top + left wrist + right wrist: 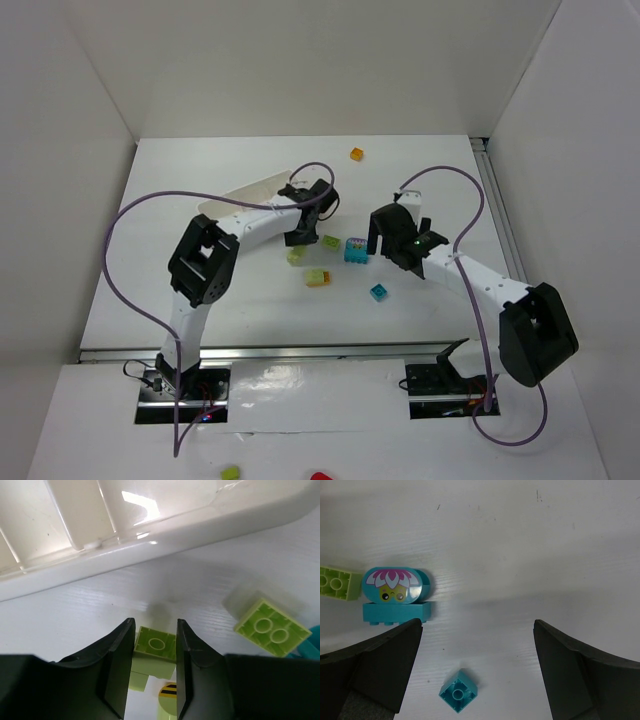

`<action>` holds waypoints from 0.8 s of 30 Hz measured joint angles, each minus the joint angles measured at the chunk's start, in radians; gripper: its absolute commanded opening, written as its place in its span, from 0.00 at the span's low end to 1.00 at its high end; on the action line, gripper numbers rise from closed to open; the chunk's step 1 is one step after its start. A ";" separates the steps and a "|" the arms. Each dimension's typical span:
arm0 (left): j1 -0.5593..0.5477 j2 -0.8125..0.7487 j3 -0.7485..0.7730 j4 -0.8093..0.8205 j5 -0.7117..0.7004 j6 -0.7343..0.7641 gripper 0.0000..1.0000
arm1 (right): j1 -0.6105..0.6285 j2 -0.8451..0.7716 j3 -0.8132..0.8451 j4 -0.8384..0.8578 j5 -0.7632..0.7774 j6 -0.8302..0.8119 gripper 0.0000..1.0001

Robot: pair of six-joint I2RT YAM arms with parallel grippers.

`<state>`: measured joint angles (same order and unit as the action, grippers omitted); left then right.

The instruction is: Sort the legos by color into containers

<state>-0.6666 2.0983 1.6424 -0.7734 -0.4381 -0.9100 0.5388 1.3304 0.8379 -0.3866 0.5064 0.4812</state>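
Left end effector clamps a small lime green brick; right end effector stands wide apart.

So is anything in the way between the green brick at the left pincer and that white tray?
Nothing visible. Only bare table lies between the lime green brick, clasped by the left pincer, and the white tray, whose raised rim it must clear. A second lime brick lies aside.

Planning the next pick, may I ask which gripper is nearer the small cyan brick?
Right: the right gripper hangs nearer the small cyan brick; the left gripper grips a lime brick farther left.
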 measured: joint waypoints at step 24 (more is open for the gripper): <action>0.001 0.073 0.071 -0.029 0.049 -0.009 0.59 | 0.000 -0.005 0.004 -0.001 -0.023 0.000 1.00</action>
<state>-0.6655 2.1715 1.7130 -0.8028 -0.3893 -0.9192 0.5388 1.3258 0.8421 -0.3878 0.4831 0.4816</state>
